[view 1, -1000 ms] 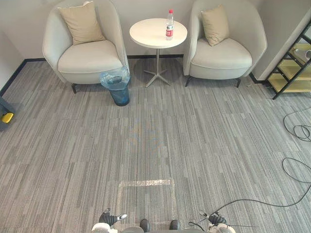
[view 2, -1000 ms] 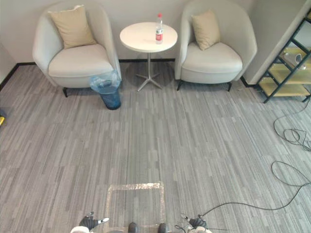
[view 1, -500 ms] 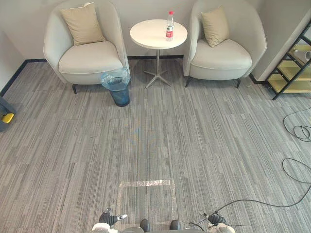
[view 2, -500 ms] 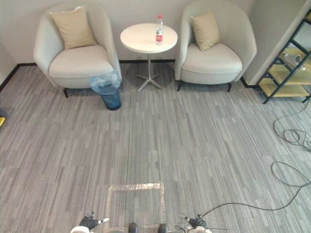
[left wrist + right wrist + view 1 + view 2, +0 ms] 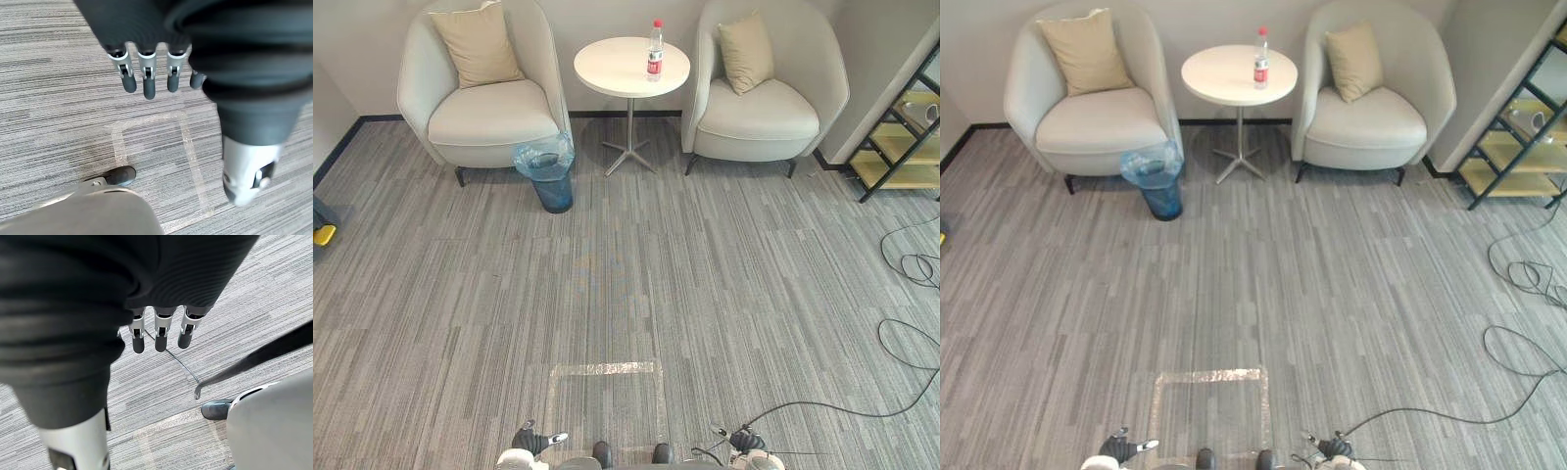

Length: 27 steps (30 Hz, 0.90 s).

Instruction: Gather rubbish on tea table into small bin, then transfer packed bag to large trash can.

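The bottle (image 5: 655, 51), far beyond the straight, empty fingers of the left hand (image 5: 146, 78) and right hand (image 5: 159, 333), could be toppled when reached.

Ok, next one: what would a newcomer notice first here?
A round white table stands between two pale armchairs, one bottle upright on it. A small blue bin with a bag sits beside the left armchair. The left hand and right hand hang open, far off.

A left armchair (image 5: 494, 117) and right armchair (image 5: 773, 117) face a taped square (image 5: 607, 369) on carpet (image 5: 754, 294)
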Tool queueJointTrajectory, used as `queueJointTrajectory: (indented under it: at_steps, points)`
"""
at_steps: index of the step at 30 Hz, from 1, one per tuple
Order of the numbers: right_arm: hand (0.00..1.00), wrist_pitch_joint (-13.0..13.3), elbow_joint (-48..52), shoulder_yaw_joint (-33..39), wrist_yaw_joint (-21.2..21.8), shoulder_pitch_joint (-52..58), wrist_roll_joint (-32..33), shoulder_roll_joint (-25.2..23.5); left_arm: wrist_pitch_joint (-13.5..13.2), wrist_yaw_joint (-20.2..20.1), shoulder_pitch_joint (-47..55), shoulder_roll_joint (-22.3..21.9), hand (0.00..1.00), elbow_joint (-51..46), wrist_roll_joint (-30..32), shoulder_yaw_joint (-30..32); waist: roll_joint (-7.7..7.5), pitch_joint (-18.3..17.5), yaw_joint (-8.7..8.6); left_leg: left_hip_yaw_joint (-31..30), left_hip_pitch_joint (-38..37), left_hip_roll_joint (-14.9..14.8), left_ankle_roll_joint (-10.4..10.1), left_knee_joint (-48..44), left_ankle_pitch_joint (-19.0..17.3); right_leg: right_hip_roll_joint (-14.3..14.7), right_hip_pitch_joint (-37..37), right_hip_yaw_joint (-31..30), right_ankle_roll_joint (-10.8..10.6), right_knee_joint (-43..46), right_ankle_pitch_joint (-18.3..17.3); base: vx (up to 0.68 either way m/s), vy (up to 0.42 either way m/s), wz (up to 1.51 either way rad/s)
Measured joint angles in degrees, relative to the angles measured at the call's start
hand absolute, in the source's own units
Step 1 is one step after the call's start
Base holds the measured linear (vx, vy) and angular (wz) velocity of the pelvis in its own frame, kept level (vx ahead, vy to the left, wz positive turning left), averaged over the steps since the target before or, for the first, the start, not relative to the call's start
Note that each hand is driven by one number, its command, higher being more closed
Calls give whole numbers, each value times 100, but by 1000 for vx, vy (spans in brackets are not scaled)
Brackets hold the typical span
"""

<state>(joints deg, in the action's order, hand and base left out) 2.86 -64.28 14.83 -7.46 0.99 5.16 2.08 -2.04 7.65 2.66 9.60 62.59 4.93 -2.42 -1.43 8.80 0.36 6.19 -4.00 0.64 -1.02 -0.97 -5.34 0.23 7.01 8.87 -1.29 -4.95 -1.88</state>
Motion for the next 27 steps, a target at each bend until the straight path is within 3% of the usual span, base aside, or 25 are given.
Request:
queueJointTrajectory:
  at_steps: [2, 3, 4, 6, 8, 11, 12, 13, 14, 15, 16, 17, 19, 21, 22, 23, 24, 26, 27]
  points:
    - [0, 10, 64, -41, 12, -2, 149, 16, 4, -3, -23, -25, 0, -69, -60, 76, 115, 127, 39, 161, 623, -334, -183, -1657, -808, 157, 2, 19, 319, 254, -267, -10, -52, -31]
    - [0, 12, 94, -6, 10, -4, 231, 24, 6, -2, 28, -54, 0, -92, -78, 172, 171, 180, 38, 245, 858, -505, -253, -2323, -973, 264, 26, -4, 376, 295, -340, -81, -24, -38]
    - [0, 10, 113, 62, 2, -10, 292, 25, 20, 0, 37, -85, 0, -176, -138, 388, 259, 238, 30, 254, 1455, -771, -359, -3667, -925, 364, 37, -59, 512, 378, -452, -64, -29, -25]
    - [0, -3, 182, 95, -29, 5, 403, 21, 12, 12, 28, -109, 0, -359, -281, 483, 249, 340, 142, 212, 2036, -899, -443, -4914, -522, 383, 127, -300, 638, 589, -611, 26, -14, -38]
    - [0, -18, 187, 99, -46, -10, 405, 37, -7, 91, 8, -150, 0, -408, -391, 532, 159, 394, 205, 110, 2348, -701, -358, -4639, -805, 210, 114, -490, 738, 703, -723, 148, 45, -51]
    - [0, -17, 88, 212, -66, -86, 408, 62, 1, 117, 44, -217, 0, -406, -479, 531, 213, 452, 260, 99, 2370, -318, -387, -2836, -594, -67, 91, -833, 648, 713, -859, 209, 103, -62]
    - [0, -34, 34, 233, -67, -120, 392, 81, 2, 116, 60, -248, 0, -383, -501, 523, 256, 429, 295, 80, 2237, -267, -471, -1885, -335, -129, 31, -1017, 550, 715, -930, 345, 197, -81]
    - [0, -60, 36, 226, -66, -112, 388, 152, 4, 113, 107, -316, 0, -333, -502, 526, 374, 372, 313, -45, 2160, -293, -327, -1311, -8, -89, 17, -1226, 411, 762, -1083, 345, 197, -84]
    - [0, -68, 37, 226, -67, -113, 388, 163, 9, 109, 133, -304, 0, -325, -502, 532, 378, 360, 315, -60, 2157, -261, -193, -1360, 121, -112, 19, -1293, 387, 821, -1168, 536, 281, -86]
    - [0, -71, 36, 228, -43, -43, 378, 87, 10, 107, 156, -192, 0, -337, -503, 530, 193, 267, 321, -18, 2208, -91, 3, -1656, 45, -279, -21, -1385, 114, 1178, -1409, 408, 167, -48]
    - [0, -69, 41, 230, -42, -37, 374, 43, 16, 107, 142, -152, 0, -336, -503, 529, 130, 252, 321, 37, 2205, -51, 32, -1716, -61, -336, -103, -1383, -9, 1399, -1488, 605, 213, -54]
    - [0, -69, 41, 230, -31, -18, 371, -27, 19, 108, 94, -106, 0, -338, -501, 523, 10, 185, 325, 187, 2087, 27, 106, -1759, -265, -453, -442, -1377, -172, 2241, -1657, 514, 131, -36]
    - [0, -63, 48, 239, 0, -3, 368, -16, 23, 109, 89, -98, 0, -339, -503, 492, -25, 165, 331, 338, 1737, 85, 304, -1771, -393, -524, -777, -1411, -505, 3369, -1604, 446, 117, -35]
    - [0, -49, 101, 224, 45, -5, 327, -17, 23, 103, 73, -55, 0, -358, -503, 336, -40, 149, 297, 437, 1163, 121, 382, -1700, -712, -665, -1327, -1287, -1333, 5139, -1154, 464, 81, -22]
    - [0, -38, 262, 225, 65, -1, 300, -24, 24, 97, 3, -34, 0, -361, -508, 248, -33, 152, 250, 392, 819, 125, 415, -1660, -836, -850, -1744, -880, -1088, 6188, -1167, 542, 55, -6]
    - [0, -34, 288, 227, 65, -2, 278, -25, 23, 97, -13, -37, 0, -363, -507, 245, -29, 154, 245, 377, 737, 125, 414, -1623, -848, -902, -1813, -780, -1016, 6326, -1202, 529, 2, 12]
    - [0, -16, 435, 230, 66, -3, 193, -23, 23, 97, -101, -105, 0, -364, -512, 245, 11, 174, 214, 242, 349, 95, 413, -1365, -849, -1136, -2103, -240, -635, 6594, -1360, 444, -59, 15]
    - [0, -1, 513, 229, 68, -56, 163, 20, 19, 94, -192, -343, 0, -362, -513, 247, 163, 269, 179, 195, -291, -125, 412, -1007, -848, -1166, -2356, 317, -234, 6056, -1573, 470, -112, 14]
    - [0, -1, 517, 227, 67, -65, 163, 23, 17, 93, -196, -382, 0, -362, -513, 248, 167, 271, 175, 187, -383, -169, 412, -989, -848, -1146, -2415, 361, -222, 5884, -1579, 403, -160, 16]
